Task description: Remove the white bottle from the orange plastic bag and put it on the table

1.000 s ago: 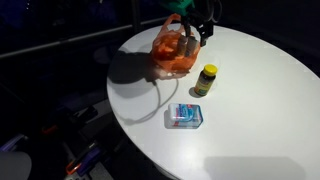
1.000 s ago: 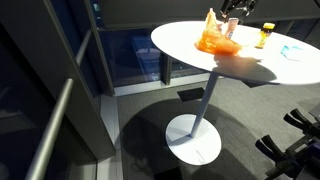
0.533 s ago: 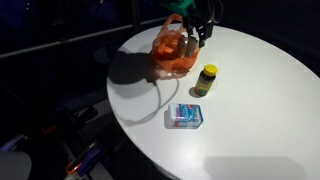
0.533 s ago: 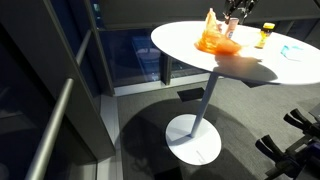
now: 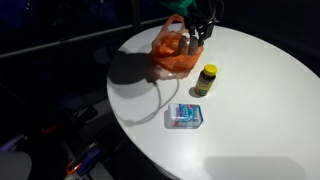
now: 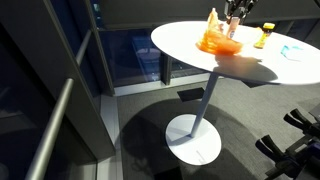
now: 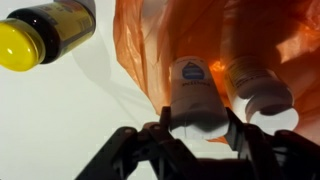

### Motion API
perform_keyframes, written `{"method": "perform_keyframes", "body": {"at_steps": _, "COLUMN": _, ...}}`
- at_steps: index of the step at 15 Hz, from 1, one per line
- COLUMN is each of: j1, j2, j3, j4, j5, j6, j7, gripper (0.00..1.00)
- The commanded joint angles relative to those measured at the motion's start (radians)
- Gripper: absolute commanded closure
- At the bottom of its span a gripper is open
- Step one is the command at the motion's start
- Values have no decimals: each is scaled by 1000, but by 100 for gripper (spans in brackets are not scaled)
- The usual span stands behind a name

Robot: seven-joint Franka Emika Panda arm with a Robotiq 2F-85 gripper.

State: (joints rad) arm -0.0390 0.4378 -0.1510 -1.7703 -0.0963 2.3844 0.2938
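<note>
The orange plastic bag lies open on the round white table, also seen as the orange plastic bag and filling the top of the wrist view as the orange plastic bag. A white bottle with a blue label pokes out of its mouth. My gripper is shut on this white bottle, one finger on each side of its upper end. Beside it in the bag rests a second white bottle. In both exterior views my gripper hangs over the bag's far side.
A dark jar with a yellow lid stands near the bag, also shown as the jar. A blue-and-white packet lies toward the table's near edge. The table stands on a single pedestal above a carpeted floor.
The gripper's fingers have closed in on the white bottle. The arm and bag have barely shifted.
</note>
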Motion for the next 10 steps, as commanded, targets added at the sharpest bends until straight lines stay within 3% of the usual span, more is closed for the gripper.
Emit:
{"method": "perform_keyframes", "body": {"at_steps": 1, "j1": -4, "j2": -26, "j3": -6, "j4": 28, "j5": 7, "j6": -30, "j7": 3, "gripper": 73}}
{"method": "perform_keyframes", "body": {"at_steps": 10, "j1": -67, "j2": -67, "j3": -14, "j4": 122, "j5": 71, "j6": -95, "j7": -6, "gripper": 73}}
